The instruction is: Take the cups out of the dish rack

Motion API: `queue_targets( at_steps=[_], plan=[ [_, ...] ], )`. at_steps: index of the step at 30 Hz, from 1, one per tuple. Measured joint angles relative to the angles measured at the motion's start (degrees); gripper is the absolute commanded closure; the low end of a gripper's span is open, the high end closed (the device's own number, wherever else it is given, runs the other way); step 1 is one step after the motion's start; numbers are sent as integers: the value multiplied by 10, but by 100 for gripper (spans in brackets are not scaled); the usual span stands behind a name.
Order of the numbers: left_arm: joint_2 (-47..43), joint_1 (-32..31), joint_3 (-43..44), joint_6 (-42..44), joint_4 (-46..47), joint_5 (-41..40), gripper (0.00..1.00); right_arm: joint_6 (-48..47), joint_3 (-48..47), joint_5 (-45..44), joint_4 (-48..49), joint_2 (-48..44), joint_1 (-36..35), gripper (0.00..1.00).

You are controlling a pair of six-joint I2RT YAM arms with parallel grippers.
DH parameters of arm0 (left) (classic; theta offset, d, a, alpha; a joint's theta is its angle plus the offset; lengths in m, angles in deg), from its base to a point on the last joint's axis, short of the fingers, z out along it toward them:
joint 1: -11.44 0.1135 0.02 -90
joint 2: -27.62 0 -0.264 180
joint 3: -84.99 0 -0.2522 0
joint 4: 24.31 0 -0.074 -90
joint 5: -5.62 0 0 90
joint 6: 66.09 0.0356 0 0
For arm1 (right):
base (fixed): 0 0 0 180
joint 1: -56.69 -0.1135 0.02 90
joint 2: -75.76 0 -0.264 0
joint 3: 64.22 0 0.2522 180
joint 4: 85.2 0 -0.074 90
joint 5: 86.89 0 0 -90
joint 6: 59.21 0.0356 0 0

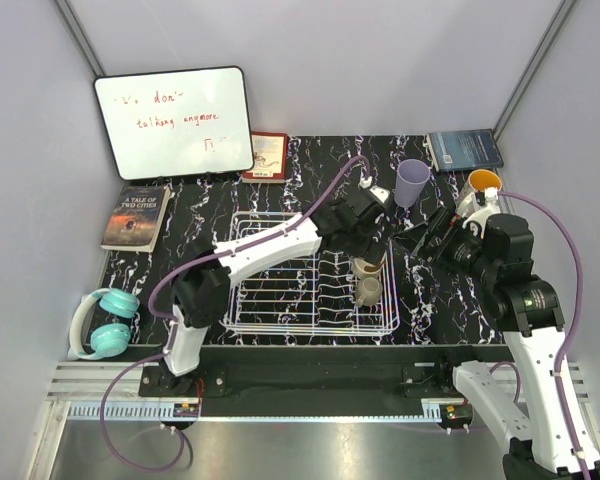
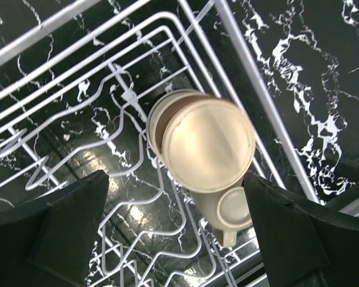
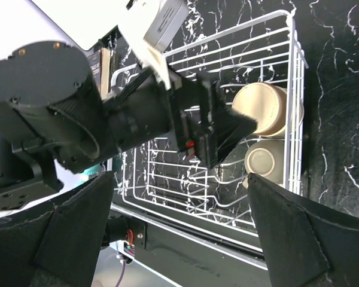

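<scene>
Pale lilac-grey walls (image 1: 380, 60) close in a black tabletop (image 1: 195, 225) veined with white, glossy enough to throw back the overhead light. A whiteboard (image 1: 173, 123) with red writing leans at the back left. A paperback (image 1: 136, 217) lies below it, a blue book (image 1: 464, 150) at the far right corner, and teal headphones (image 1: 105, 322) just off the left edge.

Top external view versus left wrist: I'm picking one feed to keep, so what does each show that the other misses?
Only top external: the lavender cup, whiteboard and headphones. Only left wrist: the left tool open, fingers either side of the cream cup. Both: that cup, the smaller cup beside it, the dish rack.
</scene>
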Motion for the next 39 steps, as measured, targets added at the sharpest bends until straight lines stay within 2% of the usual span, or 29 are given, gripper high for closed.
queue_targets(
  at_steps=[10, 21, 27, 31, 32, 34, 38, 39],
  plan=[
    [59, -1, 51, 7, 4, 18, 1, 7, 3, 11, 0, -17, 0, 0],
    [86, -1, 52, 9, 9, 24, 2, 7, 3, 11, -3, -17, 0, 0],
    [86, -1, 52, 9, 15, 23, 16, 7, 6, 11, -5, -18, 0, 0],
    [86, -1, 49, 12, 26, 23, 32, 8, 10, 11, -4, -20, 0, 0],
    [86, -1, 48, 14, 28, 23, 39, 8, 12, 11, -4, -20, 0, 0],
    [85, -1, 47, 16, 31, 23, 45, 9, 16, 11, -4, -20, 0, 0],
    [77, -2, 35, 16, 38, 23, 65, 9, 18, 11, -4, -20, 0, 0],
    [71, -2, 27, 15, 42, 22, 67, 10, 18, 11, -4, -20, 0, 0]
  ],
)
